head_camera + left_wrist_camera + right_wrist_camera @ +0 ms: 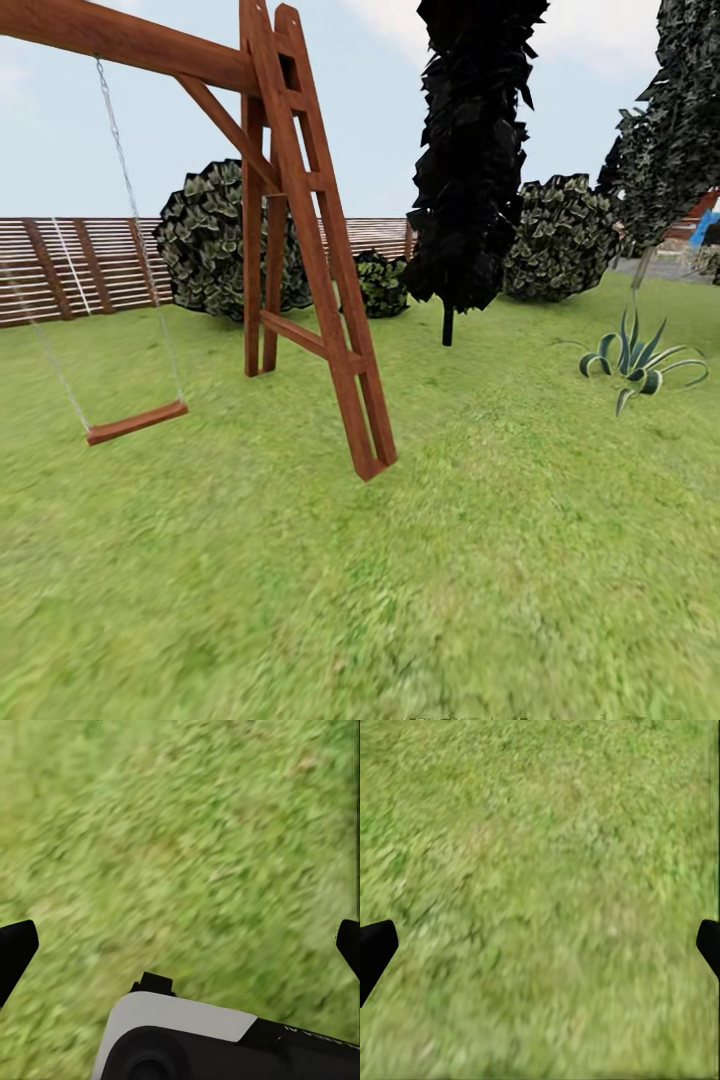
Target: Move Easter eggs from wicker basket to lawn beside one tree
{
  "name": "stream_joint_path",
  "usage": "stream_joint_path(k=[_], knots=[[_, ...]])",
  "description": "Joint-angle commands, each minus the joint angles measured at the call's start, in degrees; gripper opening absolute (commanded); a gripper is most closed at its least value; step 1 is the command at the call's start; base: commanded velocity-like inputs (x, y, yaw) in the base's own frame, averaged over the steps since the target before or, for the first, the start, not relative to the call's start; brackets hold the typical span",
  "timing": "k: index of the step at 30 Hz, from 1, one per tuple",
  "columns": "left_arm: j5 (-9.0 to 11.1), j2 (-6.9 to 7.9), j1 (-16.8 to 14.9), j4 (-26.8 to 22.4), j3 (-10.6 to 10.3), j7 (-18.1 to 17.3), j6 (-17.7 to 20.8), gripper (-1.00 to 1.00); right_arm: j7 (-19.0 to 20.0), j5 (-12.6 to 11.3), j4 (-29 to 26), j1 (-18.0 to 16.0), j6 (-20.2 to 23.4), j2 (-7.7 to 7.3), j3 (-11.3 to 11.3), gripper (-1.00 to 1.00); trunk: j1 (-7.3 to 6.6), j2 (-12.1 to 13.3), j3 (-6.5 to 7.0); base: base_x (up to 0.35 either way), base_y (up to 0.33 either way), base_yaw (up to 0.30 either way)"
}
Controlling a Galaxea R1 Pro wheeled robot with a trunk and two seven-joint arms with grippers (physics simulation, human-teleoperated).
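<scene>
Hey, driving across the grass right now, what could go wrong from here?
The swing set's leg and hanging seat stand close ahead on the lawn; rolling forward might clip them. The dark conifer is a tree too, and any tree will do, so heading for it needn't waste time.

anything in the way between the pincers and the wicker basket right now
Cannot say: no basket or eggs are in sight. Both open pincers, left and right, hang over bare green lawn. Ahead stand a brown wooden swing frame and a dark conifer.
</scene>
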Motion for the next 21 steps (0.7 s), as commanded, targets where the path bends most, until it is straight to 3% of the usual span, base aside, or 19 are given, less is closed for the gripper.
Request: stream_joint_path(k=[1, 21], knots=[[-0.03, -0.02, -0.02, 0.01, 0.18, -0.04, -0.13, 1.0, 0.12, -0.27, 0.04, -0.03, -0.2, -0.07, 0.0, 1.0, 0.0, -0.04, -0.06, 0.0, 0.0, -0.261], [-0.12, -0.09, -0.02, -0.01, 0.18, -0.04, -0.13, 1.0, 0.14, 0.11, 0.04, -0.04, -0.29, -0.5, 0.0, 1.0, 0.0, -0.04, -0.06, 0.0, 0.0, -0.288]])
